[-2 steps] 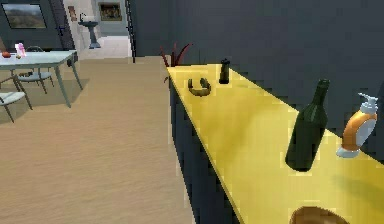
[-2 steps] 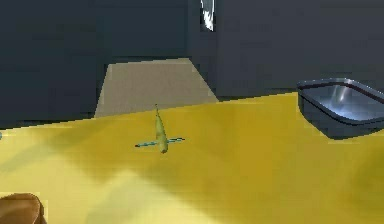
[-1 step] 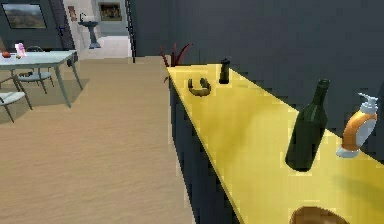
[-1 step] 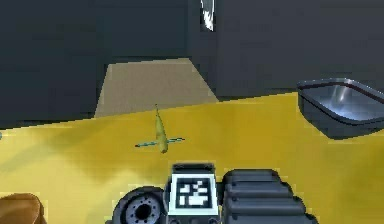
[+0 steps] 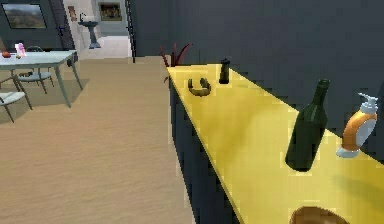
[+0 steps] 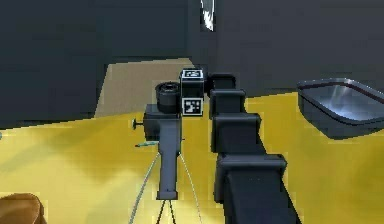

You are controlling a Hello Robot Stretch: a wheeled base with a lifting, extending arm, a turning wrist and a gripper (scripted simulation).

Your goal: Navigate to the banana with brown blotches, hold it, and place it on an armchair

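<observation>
A dark, curved, banana-like thing (image 5: 200, 86) lies on the long yellow countertop (image 5: 250, 130) near its far end. In the arm side view the dark arm (image 6: 250, 175) reaches out over the same yellow countertop (image 6: 80, 150). Its white marker squares (image 6: 192, 90) stand at its far end. The gripper (image 6: 165, 200) hangs left of them, its thin fingers (image 6: 150, 190) running down the picture. Only bare yellow countertop lies behind them, so the gripper holds nothing.
On the counter stand a small dark bottle (image 5: 224, 71), a tall dark green bottle (image 5: 308, 127), an orange-and-white soap dispenser (image 5: 358, 127) and a brown round thing (image 5: 318, 215). A grey metal basin (image 6: 342, 105) stands on the counter. A dining table (image 5: 45, 60) with chairs stands on open wood floor.
</observation>
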